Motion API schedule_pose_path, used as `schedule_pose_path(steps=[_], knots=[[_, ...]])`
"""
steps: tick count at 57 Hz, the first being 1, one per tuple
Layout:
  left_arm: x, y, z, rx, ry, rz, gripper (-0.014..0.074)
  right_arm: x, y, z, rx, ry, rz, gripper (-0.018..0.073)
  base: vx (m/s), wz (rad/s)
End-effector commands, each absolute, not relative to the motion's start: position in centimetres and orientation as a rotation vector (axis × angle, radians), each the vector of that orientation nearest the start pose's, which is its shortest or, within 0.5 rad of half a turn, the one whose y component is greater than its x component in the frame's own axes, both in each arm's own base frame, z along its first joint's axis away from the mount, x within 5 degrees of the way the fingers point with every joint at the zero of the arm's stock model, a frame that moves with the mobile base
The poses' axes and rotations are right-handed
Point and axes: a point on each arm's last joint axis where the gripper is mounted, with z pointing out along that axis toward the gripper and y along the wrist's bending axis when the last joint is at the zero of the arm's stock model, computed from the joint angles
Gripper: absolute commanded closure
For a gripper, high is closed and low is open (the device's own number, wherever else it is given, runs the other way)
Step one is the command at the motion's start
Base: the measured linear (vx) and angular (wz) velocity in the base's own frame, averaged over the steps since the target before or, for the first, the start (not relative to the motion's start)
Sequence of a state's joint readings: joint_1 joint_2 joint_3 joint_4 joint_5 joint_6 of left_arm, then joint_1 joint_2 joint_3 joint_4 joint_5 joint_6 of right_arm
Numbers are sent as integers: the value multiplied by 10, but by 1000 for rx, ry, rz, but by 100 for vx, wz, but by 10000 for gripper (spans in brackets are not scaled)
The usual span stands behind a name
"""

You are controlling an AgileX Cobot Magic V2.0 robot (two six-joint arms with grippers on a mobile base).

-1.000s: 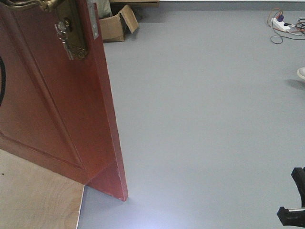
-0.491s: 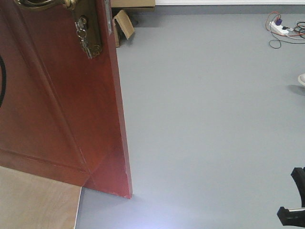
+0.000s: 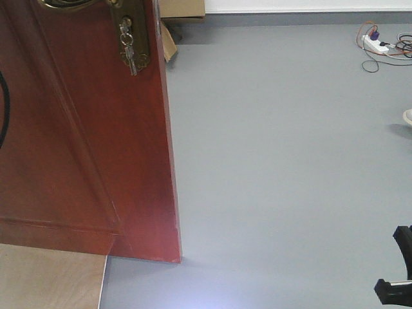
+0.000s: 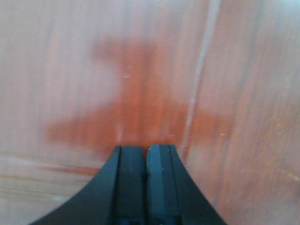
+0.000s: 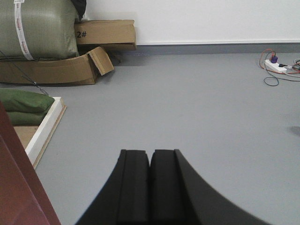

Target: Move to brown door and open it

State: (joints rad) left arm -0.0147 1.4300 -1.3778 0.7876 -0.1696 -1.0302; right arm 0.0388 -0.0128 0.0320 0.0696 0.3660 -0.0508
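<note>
door [image 3: 84,129] left, keys [image 3: 129,55] hanging in its lock | cardboard boxes [image 5: 70,51] behind door, against wall | power strip [image 3: 375,43] far right on floor [image 3: 290,161]

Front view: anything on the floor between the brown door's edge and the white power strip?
No. In the front view only bare grey floor lies between the brown door and the power strip.

The brown door [image 3: 90,141] is reddish wood with a smooth, slightly glossy varnish; its lock plate [image 3: 134,32] is brassy metal. The floor [image 3: 290,161] is smooth matt grey. The cardboard boxes [image 5: 70,68] are dull brown paperboard.
</note>
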Motion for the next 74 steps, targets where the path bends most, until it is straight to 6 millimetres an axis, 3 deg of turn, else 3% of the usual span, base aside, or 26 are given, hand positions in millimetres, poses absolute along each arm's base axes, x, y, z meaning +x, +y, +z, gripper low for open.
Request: schedule_pose_path(steps=[1, 63, 64, 74], knots=[[323, -20, 477, -34, 1323, -354, 565, 54, 4, 176, -43, 1791, 49, 559, 12, 3], [326, -20, 474, -43, 1332, -352, 565, 54, 4, 176, -43, 1791, 49, 559, 3, 2], [325, -16, 477, -12, 1304, -237, 565, 54, 4, 176, -43, 1791, 49, 559, 0, 0], [324, -8, 480, -53, 1269, -135, 565, 54, 4, 176, -43, 1791, 49, 559, 0, 0]])
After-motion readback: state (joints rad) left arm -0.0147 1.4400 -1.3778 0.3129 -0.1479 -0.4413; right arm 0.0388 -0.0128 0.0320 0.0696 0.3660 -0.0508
